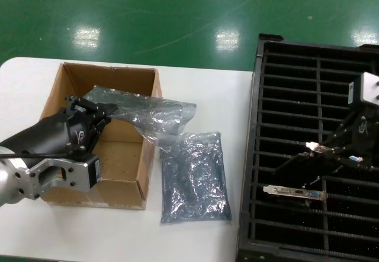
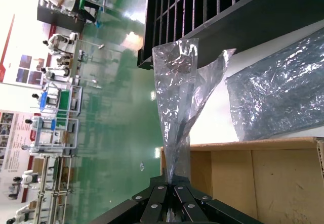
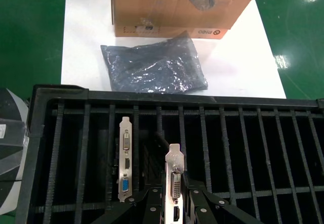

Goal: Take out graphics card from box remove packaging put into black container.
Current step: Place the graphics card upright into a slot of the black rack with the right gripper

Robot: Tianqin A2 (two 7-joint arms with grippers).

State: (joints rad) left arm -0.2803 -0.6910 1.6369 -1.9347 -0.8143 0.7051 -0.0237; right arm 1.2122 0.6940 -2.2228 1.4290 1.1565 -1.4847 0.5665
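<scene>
Pinching one end of the packaging (image 1: 145, 111) over the box (image 1: 66, 88), the left gripper (image 1: 95, 111) has its jaws clenched on the plastic, and the bag trails across the box's far right corner toward bare white table (image 1: 207, 84). A second bag (image 1: 195, 176) lies flat between box and black container (image 1: 257, 155), near both edges. The right wrist view shows the right gripper (image 3: 174, 196) grasping the graphics card (image 3: 174, 183) upright in a slot, a twin card (image 3: 125, 158) two slots away.
</scene>
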